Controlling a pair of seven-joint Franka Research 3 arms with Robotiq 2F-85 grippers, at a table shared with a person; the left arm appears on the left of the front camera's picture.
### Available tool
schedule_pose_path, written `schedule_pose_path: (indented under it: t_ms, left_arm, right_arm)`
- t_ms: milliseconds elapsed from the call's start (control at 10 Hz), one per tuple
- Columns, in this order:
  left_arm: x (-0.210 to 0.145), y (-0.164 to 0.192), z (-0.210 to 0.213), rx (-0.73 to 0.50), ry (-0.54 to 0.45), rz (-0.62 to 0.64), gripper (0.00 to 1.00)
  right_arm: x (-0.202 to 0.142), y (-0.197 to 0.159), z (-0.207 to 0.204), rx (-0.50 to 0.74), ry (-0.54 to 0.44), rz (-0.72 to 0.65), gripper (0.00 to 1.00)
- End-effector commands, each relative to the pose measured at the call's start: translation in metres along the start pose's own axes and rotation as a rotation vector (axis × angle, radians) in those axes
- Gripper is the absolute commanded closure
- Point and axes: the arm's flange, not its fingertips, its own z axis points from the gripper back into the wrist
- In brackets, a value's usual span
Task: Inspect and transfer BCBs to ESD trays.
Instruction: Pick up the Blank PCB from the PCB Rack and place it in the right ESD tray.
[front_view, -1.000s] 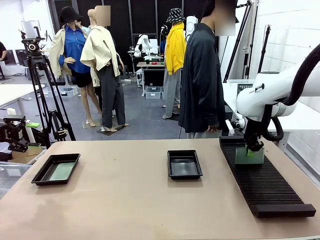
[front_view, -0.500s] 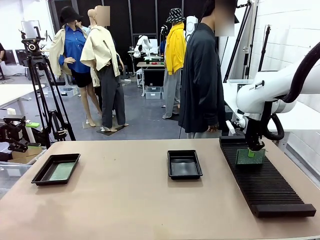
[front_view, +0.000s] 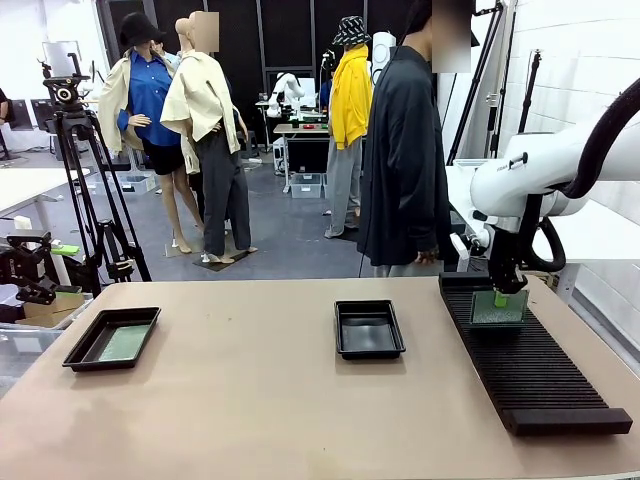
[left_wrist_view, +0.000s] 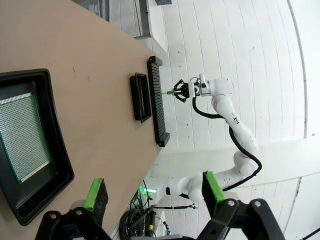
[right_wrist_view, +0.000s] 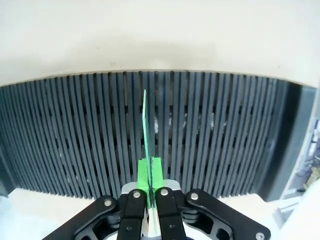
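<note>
You will note your right gripper (front_view: 500, 297) has just pinched tight on the BCB (front_view: 498, 310) standing in the slotted rack (front_view: 530, 380), ready for lift-out; your left gripper (left_wrist_view: 153, 191) hangs spread.

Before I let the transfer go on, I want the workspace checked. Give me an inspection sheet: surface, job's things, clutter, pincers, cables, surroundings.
Surface: tan table, bare between the items.
Job's things: left ESD tray holds the flat BCB; middle ESD tray holds nothing; upright BCB stands on edge at the ribbed rack.
Clutter: nothing seen.
Pincers: right pincer shut on the upright BCB's top edge; left pincer open, holding nothing.
Cables: black hose runs along the right arm, off the table.
Surroundings: person in a dark coat at the far side; camera tripod beyond the table's left.
</note>
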Motion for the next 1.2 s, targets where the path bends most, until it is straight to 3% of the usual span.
schedule_pose_path:
  t_ms: [0, 600, 800, 1000, 1100]
  left_arm:
    - [-0.002, -0.003, -0.001, 0.000, -0.019, -0.002, 0.00]
    - [-0.002, -0.003, -0.001, 0.000, -0.019, -0.002, 0.00]
    - [-0.002, -0.003, -0.001, 0.000, -0.019, -0.002, 0.00]
    - [-0.002, -0.003, -0.001, 0.000, -0.019, -0.002, 0.00]
    - [-0.002, -0.003, -0.001, 0.000, -0.019, -0.002, 0.00]
  right_arm:
    - [0.005, 0.004, 0.023, -0.010, 0.006, 0.025, 1.00]
    - [0.022, 0.043, 0.074, -0.037, 0.087, -0.012, 1.00]
    - [0.024, 0.049, 0.077, -0.027, 0.070, -0.044, 1.00]
    - [0.031, 0.053, 0.078, 0.015, 0.028, -0.178, 1.00]
    - [0.043, 0.056, 0.081, 0.037, -0.010, -0.385, 1.00]
